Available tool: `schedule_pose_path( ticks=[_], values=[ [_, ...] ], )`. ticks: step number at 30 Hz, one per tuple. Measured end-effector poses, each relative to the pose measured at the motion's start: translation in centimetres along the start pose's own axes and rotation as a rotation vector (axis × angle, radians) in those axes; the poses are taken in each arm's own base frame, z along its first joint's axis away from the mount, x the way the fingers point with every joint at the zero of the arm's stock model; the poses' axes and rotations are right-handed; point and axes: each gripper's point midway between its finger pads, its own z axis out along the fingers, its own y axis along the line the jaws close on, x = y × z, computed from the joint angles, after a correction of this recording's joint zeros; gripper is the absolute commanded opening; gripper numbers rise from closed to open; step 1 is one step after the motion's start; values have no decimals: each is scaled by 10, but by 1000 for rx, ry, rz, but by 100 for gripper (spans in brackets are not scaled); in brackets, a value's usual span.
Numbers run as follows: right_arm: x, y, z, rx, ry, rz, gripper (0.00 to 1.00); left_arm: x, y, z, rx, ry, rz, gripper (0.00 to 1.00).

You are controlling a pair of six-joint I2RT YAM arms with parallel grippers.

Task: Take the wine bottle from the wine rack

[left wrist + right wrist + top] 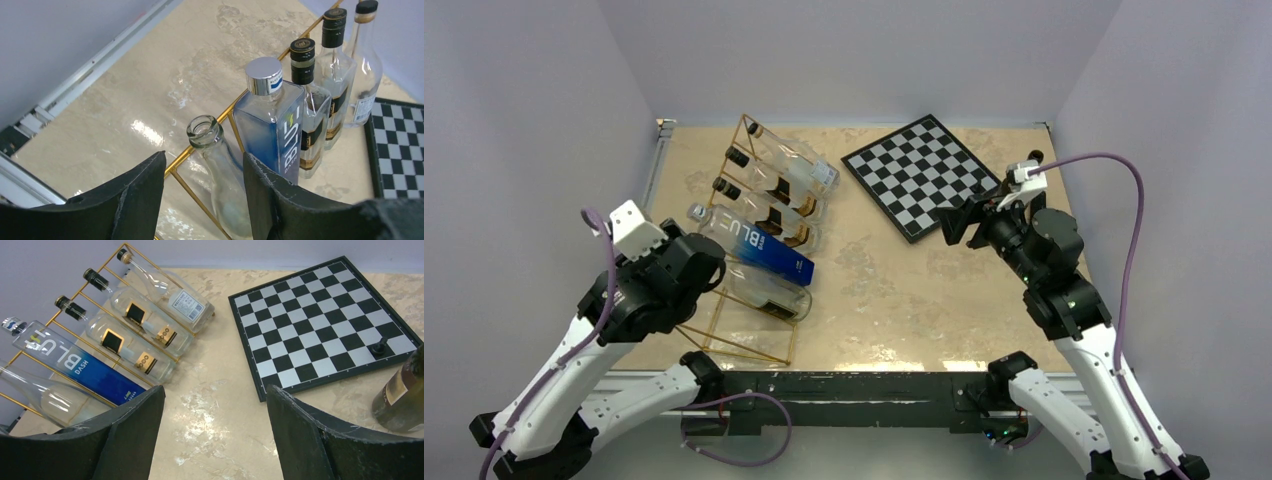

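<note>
The gold wire wine rack (754, 352) lies at the left of the table with several bottles in its slots. The second nearest slot holds a clear uncapped bottle (769, 292). A blue "BLU" bottle (764, 250) lies beside it. My left gripper (203, 155) is open. Its fingers stand either side of the clear bottle's neck (220, 165), with gaps on both sides, over a gold rack bar (178, 160). My right gripper (215, 387) is open and empty above bare table, facing the rack. A dark labelled bottle (402, 390) stands off the rack at the right edge of the right wrist view.
A black-and-white chessboard (921, 175) lies at the back right with one dark piece (380, 346) on it. Three clear bottles with black caps (774, 185) fill the rack's far slots. Purple walls close in the left, back and right sides.
</note>
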Motion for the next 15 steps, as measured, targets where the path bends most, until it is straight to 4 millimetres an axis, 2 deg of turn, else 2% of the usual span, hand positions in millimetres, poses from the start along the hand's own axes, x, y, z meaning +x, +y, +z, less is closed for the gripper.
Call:
schedule_pose_path(
  ticks=[5, 15],
  values=[
    [-5, 2, -6, -9, -23, -1, 78, 7, 0, -1, -67, 47, -117, 62],
    [3, 2, -7, -15, -16, 9, 78, 30, -19, 10, -170, 94, -181, 63]
  ],
)
